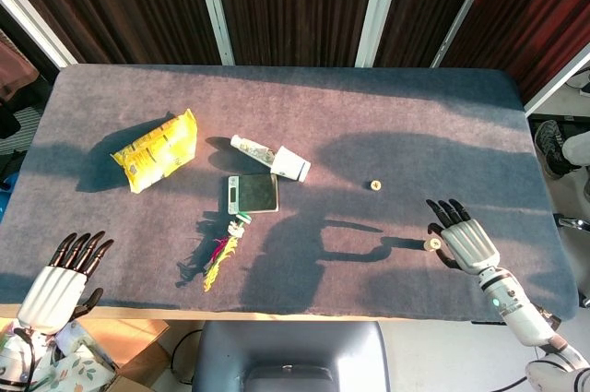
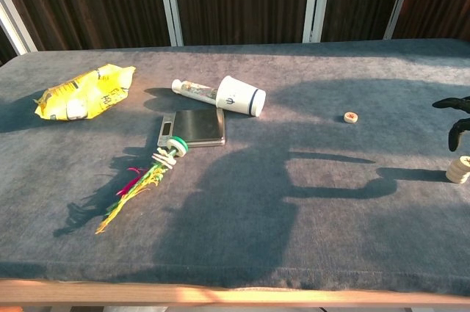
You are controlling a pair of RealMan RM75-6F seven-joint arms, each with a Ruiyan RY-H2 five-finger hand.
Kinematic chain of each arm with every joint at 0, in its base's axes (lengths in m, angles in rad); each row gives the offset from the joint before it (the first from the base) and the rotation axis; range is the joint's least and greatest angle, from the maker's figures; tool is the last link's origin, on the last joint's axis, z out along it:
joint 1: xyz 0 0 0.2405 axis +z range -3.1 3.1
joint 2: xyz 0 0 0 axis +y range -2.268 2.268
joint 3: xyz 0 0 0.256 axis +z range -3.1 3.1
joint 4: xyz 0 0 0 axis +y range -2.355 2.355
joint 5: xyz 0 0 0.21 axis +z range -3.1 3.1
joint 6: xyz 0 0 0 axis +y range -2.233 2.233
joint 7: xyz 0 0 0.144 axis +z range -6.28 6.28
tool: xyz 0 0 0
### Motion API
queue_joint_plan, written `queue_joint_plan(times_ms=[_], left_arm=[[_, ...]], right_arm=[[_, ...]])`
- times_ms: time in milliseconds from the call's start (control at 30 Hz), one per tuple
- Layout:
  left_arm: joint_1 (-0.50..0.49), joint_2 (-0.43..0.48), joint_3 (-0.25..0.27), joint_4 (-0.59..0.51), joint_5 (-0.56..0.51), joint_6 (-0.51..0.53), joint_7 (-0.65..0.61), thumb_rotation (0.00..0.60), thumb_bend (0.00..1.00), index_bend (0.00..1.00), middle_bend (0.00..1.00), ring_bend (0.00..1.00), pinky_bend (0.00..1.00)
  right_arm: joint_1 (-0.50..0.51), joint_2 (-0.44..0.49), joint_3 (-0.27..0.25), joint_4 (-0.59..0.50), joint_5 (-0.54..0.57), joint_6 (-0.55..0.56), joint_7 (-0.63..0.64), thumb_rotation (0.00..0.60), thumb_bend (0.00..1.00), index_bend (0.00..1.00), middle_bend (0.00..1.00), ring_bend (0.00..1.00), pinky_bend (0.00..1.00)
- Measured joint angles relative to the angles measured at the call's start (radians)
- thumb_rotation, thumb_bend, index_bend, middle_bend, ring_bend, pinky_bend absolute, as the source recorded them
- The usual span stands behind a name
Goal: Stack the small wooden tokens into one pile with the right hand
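A short pile (image 2: 460, 169) of wooden tokens stands near the table's (image 1: 369, 134) right front, just beside the right hand's (image 1: 464, 241) thumb side. That hand's fingers (image 1: 444, 214) are spread, holding nothing. One lone token (image 1: 376, 184) lies apart, toward the middle. The left hand (image 1: 57, 283) hangs open off the table.

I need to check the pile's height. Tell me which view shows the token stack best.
The chest view: the token stack appears side-on, its layers visible. The head view shows it only from above, as a small disc beside the right hand.

white-backed left hand (image 1: 57, 283), right hand (image 1: 464, 238), black fingers (image 1: 443, 211)
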Motion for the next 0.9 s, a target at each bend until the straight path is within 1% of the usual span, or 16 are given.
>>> queue_joint_plan(times_ms=[267,367,467,600,667,767,900], left_arm=[[0.001,0.002,0.001,-0.001,0.003,0.004,-0.004,0.600,0.37,0.00,0.00,0.00,0.04],[0.001,0.002,0.001,-0.001,0.003,0.005,-0.004,0.600,0.37,0.00,0.00,0.00,0.04],[0.001,0.002,0.001,-0.001,0.003,0.004,-0.005,0.600,0.37,0.00,0.00,0.00,0.04],[0.000,0.000,-0.001,0.001,-0.001,-0.001,-0.003,0.600,0.37,0.00,0.00,0.00,0.04],[-0.003,-0.002,-0.002,0.002,-0.005,-0.008,0.000,0.600,0.37,0.00,0.00,0.00,0.04],[-0.007,-0.004,-0.005,0.003,-0.011,-0.016,0.004,0.600,0.37,0.00,0.00,0.00,0.04],[-0.009,-0.004,-0.008,0.003,-0.015,-0.018,0.004,0.600,0.37,0.00,0.00,0.00,0.04]], right_arm=[[-0.012,0.019,-0.001,-0.024,-0.013,0.033,0.017,0.600,0.50,0.47,0.02,0.00,0.00],[-0.017,0.024,-0.003,-0.028,-0.019,0.044,0.006,0.600,0.50,0.45,0.02,0.00,0.00],[-0.021,0.024,0.003,-0.027,-0.014,0.052,-0.003,0.600,0.45,0.41,0.02,0.00,0.00],[-0.013,0.013,0.042,-0.015,0.024,0.043,0.024,0.600,0.42,0.38,0.02,0.00,0.00],[0.004,0.006,0.076,-0.007,0.053,0.026,0.035,0.600,0.42,0.38,0.02,0.00,0.00],[0.043,-0.005,0.127,0.000,0.100,-0.019,0.042,0.600,0.42,0.40,0.02,0.00,0.00],[0.116,-0.027,0.192,0.005,0.174,-0.119,0.032,0.600,0.42,0.41,0.02,0.00,0.00]])
